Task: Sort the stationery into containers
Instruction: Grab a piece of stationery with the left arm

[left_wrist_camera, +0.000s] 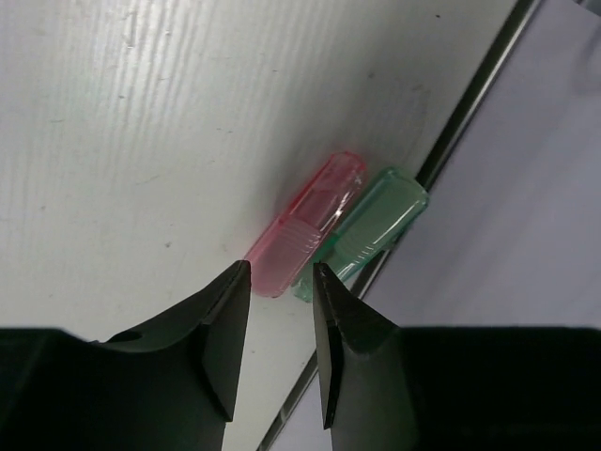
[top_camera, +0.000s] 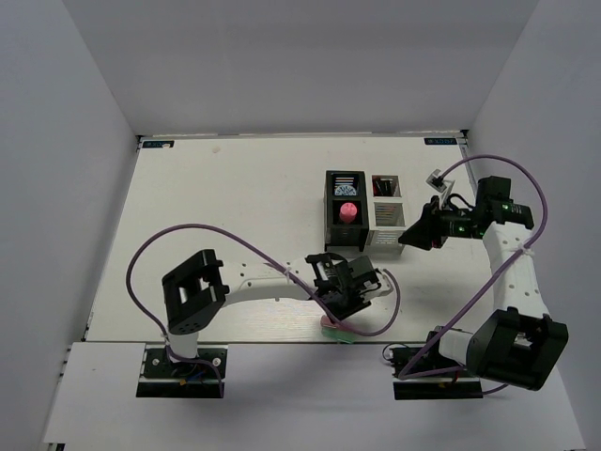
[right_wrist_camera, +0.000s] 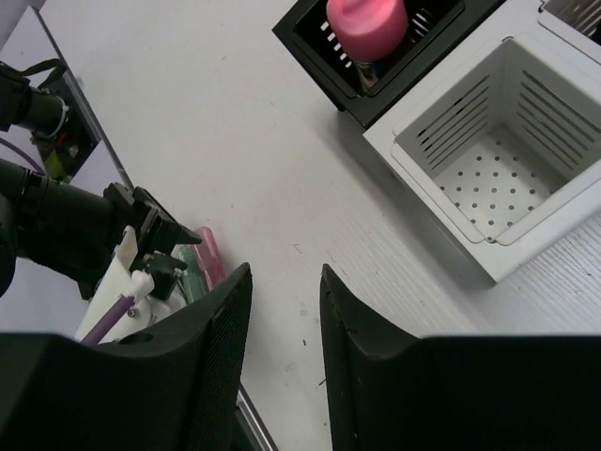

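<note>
A pink translucent piece [left_wrist_camera: 310,221] and a green translucent piece [left_wrist_camera: 376,221] lie side by side, touching, at the table's front edge [left_wrist_camera: 470,94]. They also show in the top view [top_camera: 335,329]. My left gripper [left_wrist_camera: 280,268] is open and empty, its tips just short of the near end of the pink piece. The black bin [top_camera: 345,235] holds an upright pink-capped marker [top_camera: 347,210]. A white bin [right_wrist_camera: 441,122] beside it looks empty in the right wrist view. My right gripper [right_wrist_camera: 286,272] is open and empty, above the table near the white bin [top_camera: 385,214].
A dark metal strip runs along the table's front edge right beside the green piece. The left arm's purple cable [top_camera: 188,230] loops over the left half of the table. White walls enclose the table on three sides.
</note>
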Controlling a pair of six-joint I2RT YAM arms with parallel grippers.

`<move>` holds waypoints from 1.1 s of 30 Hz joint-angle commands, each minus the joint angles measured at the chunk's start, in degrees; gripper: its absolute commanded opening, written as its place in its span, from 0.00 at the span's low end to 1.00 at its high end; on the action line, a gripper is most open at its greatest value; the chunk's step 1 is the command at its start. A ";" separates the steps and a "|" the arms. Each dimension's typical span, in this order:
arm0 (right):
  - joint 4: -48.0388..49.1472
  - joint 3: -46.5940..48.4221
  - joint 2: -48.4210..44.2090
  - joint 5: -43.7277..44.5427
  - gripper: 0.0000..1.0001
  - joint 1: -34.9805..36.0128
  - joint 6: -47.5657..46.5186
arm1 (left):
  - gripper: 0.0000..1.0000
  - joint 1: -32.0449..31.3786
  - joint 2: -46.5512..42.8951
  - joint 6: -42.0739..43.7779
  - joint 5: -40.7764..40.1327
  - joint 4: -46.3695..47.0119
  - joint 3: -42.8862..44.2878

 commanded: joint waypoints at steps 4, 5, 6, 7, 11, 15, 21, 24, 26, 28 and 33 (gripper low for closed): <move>2.08 -0.63 -1.80 0.32 0.39 -1.30 1.24 | 0.44 -0.35 1.60 1.83 6.94 -0.41 0.62; 2.00 -1.07 -1.80 0.41 0.39 -1.47 1.24 | 0.44 -0.27 1.95 1.92 6.85 -0.76 0.53; 1.99 -1.16 -2.15 0.32 0.39 -1.56 1.07 | 0.44 -0.18 2.22 2.18 6.76 -1.11 0.62; 1.99 -1.25 -1.98 0.32 0.39 -1.74 0.89 | 0.44 -0.18 2.39 2.45 6.76 -1.20 0.62; 1.38 -1.86 -2.15 -0.47 0.39 -2.44 0.01 | 0.44 0.61 3.27 2.89 6.41 -1.46 0.36; 0.59 -2.04 -2.15 -1.17 0.40 -2.97 -1.22 | 0.44 0.88 4.24 3.59 6.06 -2.08 1.05; -0.99 -2.04 -1.62 -2.58 0.42 -4.02 -2.89 | 0.47 1.05 6.43 5.44 5.44 -2.78 2.55; -1.96 -1.95 -1.27 -3.28 0.42 -4.55 -3.94 | 0.49 1.23 7.23 5.97 5.01 -3.75 3.43; -2.83 -1.86 -1.01 -3.72 0.42 -4.81 -5.08 | 0.51 1.32 7.75 6.49 4.83 -4.19 3.69; -3.45 -1.60 -0.66 -4.16 0.43 -5.25 -5.52 | 0.52 1.32 8.20 6.67 4.13 -4.19 3.87; -5.47 -1.42 -0.57 -5.22 0.43 -6.39 -7.72 | 0.53 1.14 9.34 6.67 -0.09 -4.45 2.38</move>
